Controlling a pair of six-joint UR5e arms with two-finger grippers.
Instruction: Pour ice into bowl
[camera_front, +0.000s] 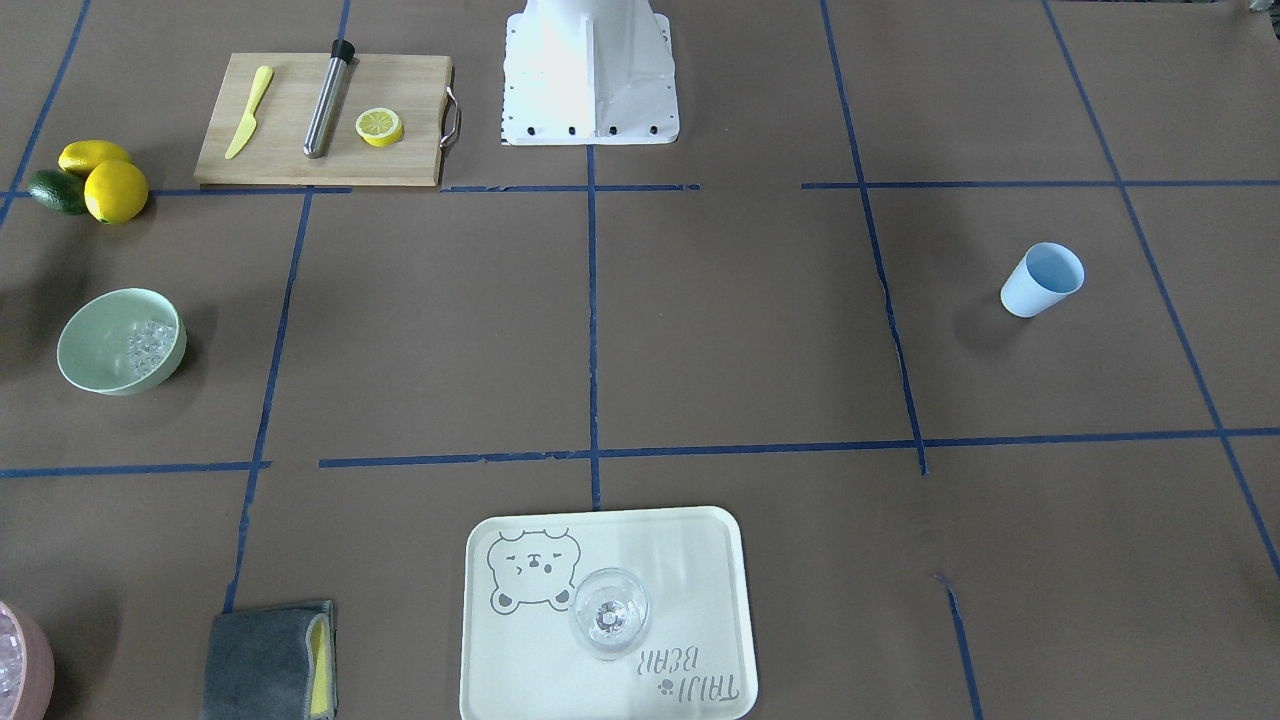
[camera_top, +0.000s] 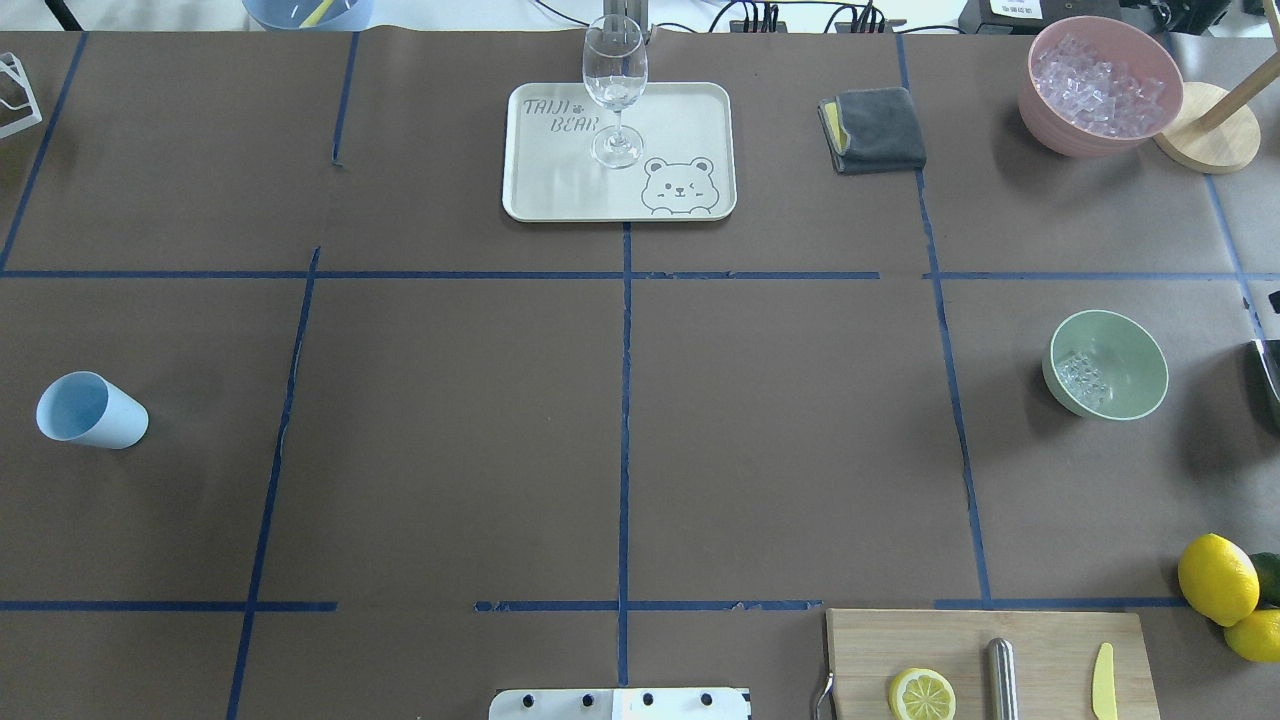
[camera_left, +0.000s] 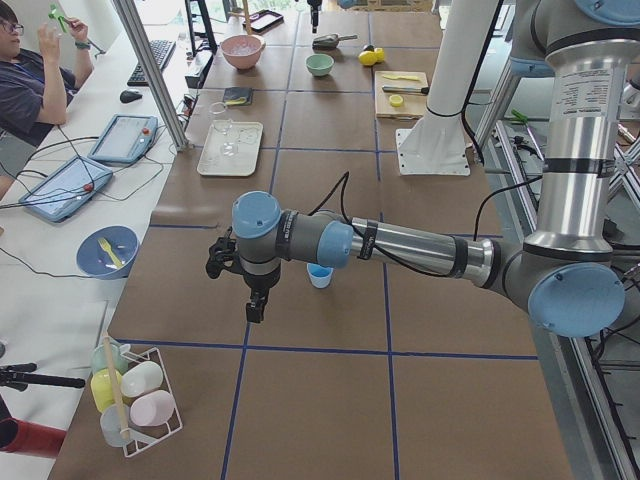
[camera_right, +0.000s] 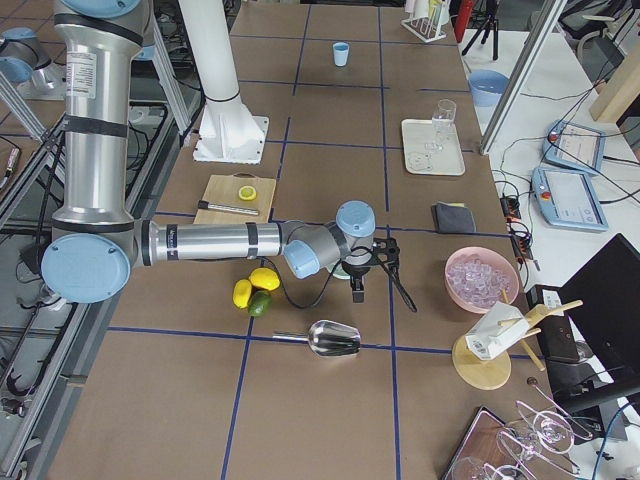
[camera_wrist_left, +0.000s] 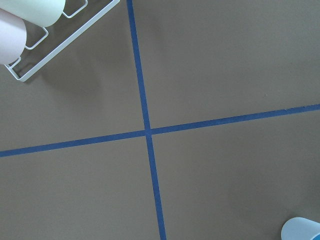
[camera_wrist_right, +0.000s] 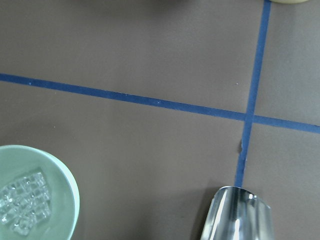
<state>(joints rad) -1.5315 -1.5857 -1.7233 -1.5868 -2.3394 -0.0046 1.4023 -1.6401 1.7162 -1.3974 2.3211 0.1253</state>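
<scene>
The pale mint-green bowl (camera_front: 88, 352) stands on the brown table and holds a small heap of clear ice (camera_front: 150, 345). It also shows in the overhead view (camera_top: 1132, 358) with the ice (camera_top: 1082, 378), and at the lower left of the right wrist view (camera_wrist_right: 70, 186). My right gripper (camera_right: 372, 287) hangs just beside this bowl. It shows only in the exterior right view, and it is open. My left gripper (camera_left: 256, 308) hovers near the light blue cup (camera_left: 320, 275). It shows only in the exterior left view, and it is also open.
A metal scoop (camera_right: 333, 338) lies on the table near the bowl and shows in the right wrist view (camera_wrist_right: 240, 215). A pink bowl (camera_top: 1050, 120) full of ice, a grey cloth (camera_top: 875, 130), a tray (camera_top: 560, 190) with a wine glass, a cutting board (camera_top: 1040, 640) and lemons (camera_top: 1215, 578) stand around.
</scene>
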